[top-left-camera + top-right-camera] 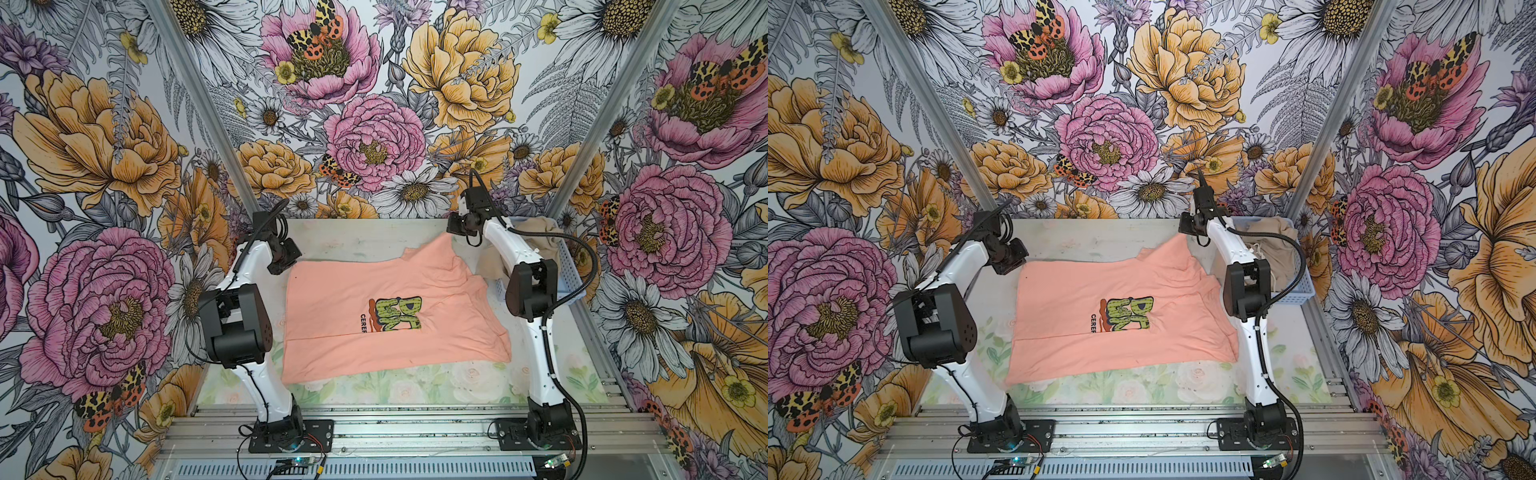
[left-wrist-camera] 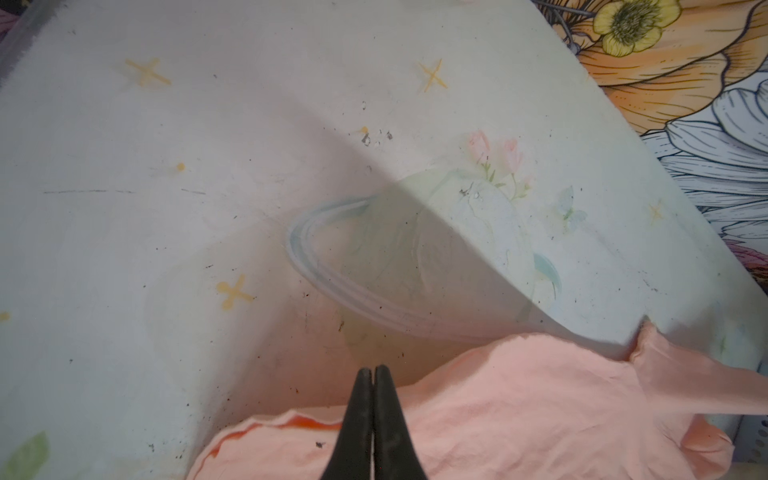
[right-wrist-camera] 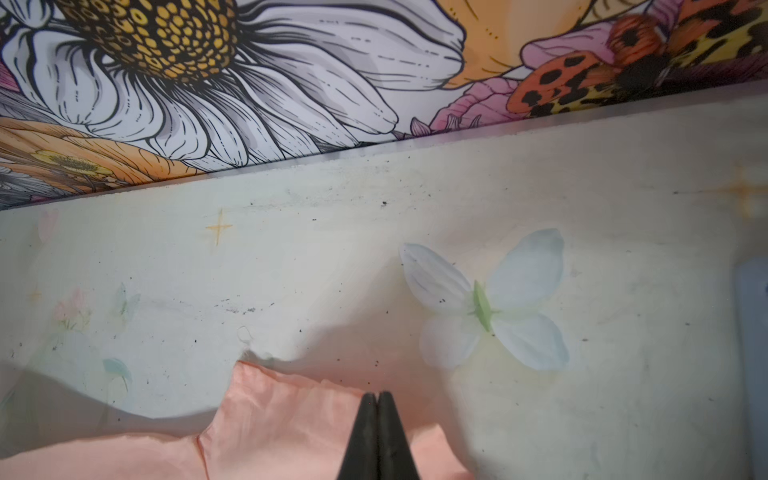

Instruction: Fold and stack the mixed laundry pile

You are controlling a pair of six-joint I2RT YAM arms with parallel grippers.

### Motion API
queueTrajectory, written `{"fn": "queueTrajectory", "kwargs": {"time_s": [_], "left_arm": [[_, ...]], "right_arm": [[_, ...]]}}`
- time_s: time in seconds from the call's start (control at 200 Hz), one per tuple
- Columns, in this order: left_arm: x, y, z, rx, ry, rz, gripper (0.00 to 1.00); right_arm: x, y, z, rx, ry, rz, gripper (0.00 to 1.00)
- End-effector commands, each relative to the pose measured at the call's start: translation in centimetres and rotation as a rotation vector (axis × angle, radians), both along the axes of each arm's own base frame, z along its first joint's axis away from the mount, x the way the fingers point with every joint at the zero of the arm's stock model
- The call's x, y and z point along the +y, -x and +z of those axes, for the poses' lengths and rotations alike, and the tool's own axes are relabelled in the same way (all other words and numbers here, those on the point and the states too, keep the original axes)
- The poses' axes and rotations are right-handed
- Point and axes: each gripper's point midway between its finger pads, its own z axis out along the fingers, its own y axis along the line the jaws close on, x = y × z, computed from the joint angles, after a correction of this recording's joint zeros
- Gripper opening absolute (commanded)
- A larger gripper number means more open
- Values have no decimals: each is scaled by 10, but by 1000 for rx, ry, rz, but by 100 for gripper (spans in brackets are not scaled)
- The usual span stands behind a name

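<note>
Both pincers are pressed together. My right gripper [image 3: 377, 395] pinches a far corner of the peach-pink T-shirt [image 1: 332, 299], tenting it off the table [image 1: 353, 237]. My left gripper [image 2: 374, 370] sits over the other far corner; can't tell if it has cloth. Shirt lies spread mid-table, print up. Beige shorts [image 1: 1275, 245] slump in the blue basket [image 1: 1306, 286], partly hidden by my right arm [image 1: 1227, 247]. Two garments, one basket.

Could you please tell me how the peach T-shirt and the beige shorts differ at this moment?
The peach T-shirt lies spread out on the table; the beige shorts sit bunched in the light blue basket. The T-shirt bears a green print; the shorts look plain. The left end effector and right end effector are shut at the T-shirt's far corners, none at the shorts. Both are unstacked garments.
</note>
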Motion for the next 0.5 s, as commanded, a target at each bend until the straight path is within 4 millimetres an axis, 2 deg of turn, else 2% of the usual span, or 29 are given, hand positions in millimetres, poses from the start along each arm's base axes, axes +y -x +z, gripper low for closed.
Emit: {"fn": "queueTrajectory", "kwargs": {"time_s": [0.0,0.225,0.3,0.31,0.33,0.495], "left_arm": [[2,-11,16,-48,29,5,0],[-4,-4,15,-44,40,-27,0],[-5,5,6,-20,39,-37,0],[-5,7,16,-44,33,-39,0],[-6,10,20,-52,31,-42,0],[-12,35,17,-57,45,-60,0]], "right_arm": [[-1,-6,43,-90,-10,11,0],[6,1,69,-121,-43,45,0],[9,11,77,-124,-43,66,0],[10,12,79,-126,-44,70,0],[11,15,80,-123,-44,76,0],[21,48,91,-107,-38,135,0]]}}
